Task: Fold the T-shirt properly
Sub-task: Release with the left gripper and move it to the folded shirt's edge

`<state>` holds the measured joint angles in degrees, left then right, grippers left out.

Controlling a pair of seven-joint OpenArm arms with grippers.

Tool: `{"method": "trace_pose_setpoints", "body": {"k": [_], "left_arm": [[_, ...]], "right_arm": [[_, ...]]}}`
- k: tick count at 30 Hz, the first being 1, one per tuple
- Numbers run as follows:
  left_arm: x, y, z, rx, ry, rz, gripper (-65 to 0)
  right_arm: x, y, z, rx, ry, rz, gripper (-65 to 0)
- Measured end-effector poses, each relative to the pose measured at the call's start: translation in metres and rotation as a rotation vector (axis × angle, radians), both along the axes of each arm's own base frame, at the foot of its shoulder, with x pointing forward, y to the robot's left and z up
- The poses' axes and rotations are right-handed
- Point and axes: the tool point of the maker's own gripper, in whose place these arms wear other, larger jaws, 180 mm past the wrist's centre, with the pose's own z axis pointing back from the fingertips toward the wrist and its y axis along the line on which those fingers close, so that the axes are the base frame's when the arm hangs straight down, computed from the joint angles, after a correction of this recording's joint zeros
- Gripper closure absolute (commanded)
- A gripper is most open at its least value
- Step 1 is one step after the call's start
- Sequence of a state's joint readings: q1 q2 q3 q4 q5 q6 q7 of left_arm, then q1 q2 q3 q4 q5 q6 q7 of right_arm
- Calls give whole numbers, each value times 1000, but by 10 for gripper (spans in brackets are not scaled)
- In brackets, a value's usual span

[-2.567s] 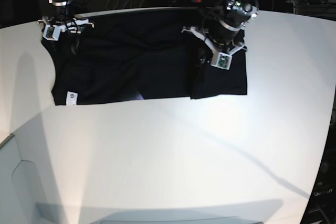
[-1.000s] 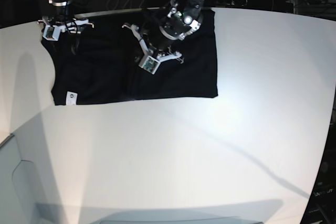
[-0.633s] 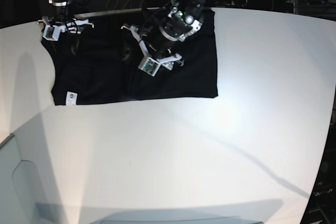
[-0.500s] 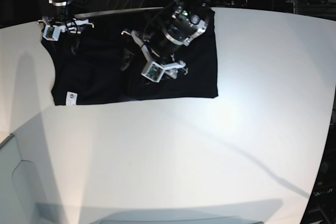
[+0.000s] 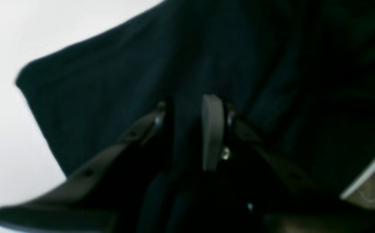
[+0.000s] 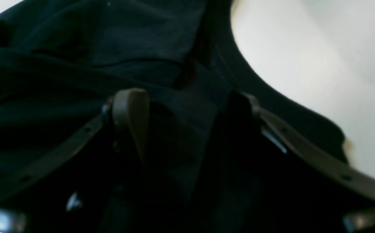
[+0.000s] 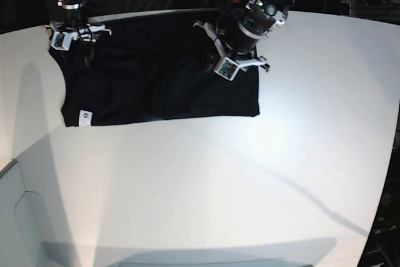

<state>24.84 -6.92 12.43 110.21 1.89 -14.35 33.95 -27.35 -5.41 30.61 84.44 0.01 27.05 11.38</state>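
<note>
**A black shirt half folded, and two hands above it**

The T-shirt (image 7: 156, 73) lies flat at the far side of the white desk (image 7: 250, 186); its small white label (image 7: 83, 115) shows at the near left corner; one side looks folded over the middle, so the cloth makes a lumpy block.

The left hand (image 7: 215, 60) hangs over the folded part; its fingers (image 5: 211, 129) stand a little apart with dark cloth between them, but the picture is too blurry to tell if it grips the cloth or has let go.

The right hand (image 7: 78, 29) sits at the far left corner; its fingers (image 6: 130, 113) are spread wide over a thick fold and do not pinch it.

What could go wrong: if the left hand lifts while cloth is caught in it, the fold could drag open; the wrinkles in the middle could stay under the next fold and make a messy stack; the right hand could grab too many layers at once, because the cloth there is bunched.
</note>
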Motion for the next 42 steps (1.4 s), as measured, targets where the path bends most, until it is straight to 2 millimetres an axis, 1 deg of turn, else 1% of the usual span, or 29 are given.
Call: {"method": "trace_pose_setpoints", "body": {"k": [3, 5, 6, 7, 9, 11, 13, 14, 16, 18, 22, 24, 26, 28, 32, 34, 36, 37, 39, 40, 41, 42], "left_arm": [[-4, -5, -14, -1, 41, -12, -117], [-14, -13, -31, 4, 86, -31, -102], [-21, -22, -40, 7, 120, -57, -94], [-25, -34, -44, -1, 131, -90, -86], [-29, -59, -44, -14, 126, -175, -78], [-32, -79, -40, -25, 113, -239, -78], [-35, -97, -33, -45, 95, -290, -78], [-36, -105, -30, -53, 87, -313, -78], [-37, -114, -25, -64, 74, -348, -78], [-34, -114, -23, -62, 64, -348, -77], [-33, -104, -28, -48, 76, -327, -77], [-33, -90, -34, -28, 83, -308, -77], [-30, -71, -39, -1, 96, -266, -77], [-21, -55, -31, 3, 73, -212, -77], [-1, -29, 1, -26, -12, -98, -78], [5, -15, 6, -18, -29, -55, -79], [8, -1, 0, 4, -17, -20, -79], [10, 6, -7, 14, -7, -5, -79], [7, 24, -37, 58, 70, 25, -78], [8, 29, -45, 47, 81, 43, -78], [11, 34, -48, 54, 82, 49, -78], [19, 35, -50, 54, 76, 54, -78]], "right_arm": [[0, 0, 0, 0, -1, 1, -392], [0, 0, 0, 0, -1, 1, -392], [0, 0, 0, 0, -1, 0, -392], [0, 0, 0, 0, -1, 0, -392], [1, 0, 2, -5, 2, 2, -392], [0, 0, 6, -18, 7, 10, -393], [4, 0, 15, -40, -6, 21, -393], [7, 0, 24, -50, -30, 23, -393], [12, -1, 36, -66, -58, 27, -393], [15, 1, 46, -74, -81, 27, -393], [15, 0, 51, -85, -88, 30, -393], [13, 1, 49, -84, -79, 32, -393], [12, 0, 49, -86, -76, 32, -393], [12, 1, 49, -84, -79, 32, -394], [12, 1, 49, -83, -76, 32, -394], [12, 1, 49, -84, -78, 32, -394], [12, 1, 49, -83, -75, 33, -394], [12, 1, 49, -83, -77, 32, -394], [11, 2, 48, -81, -75, 31, -394], [10, 3, 47, -75, -74, 27, -394], [10, 5, 47, -69, -78, 21, -394], [11, 7, 47, -62, -81, 17, -394]]}}
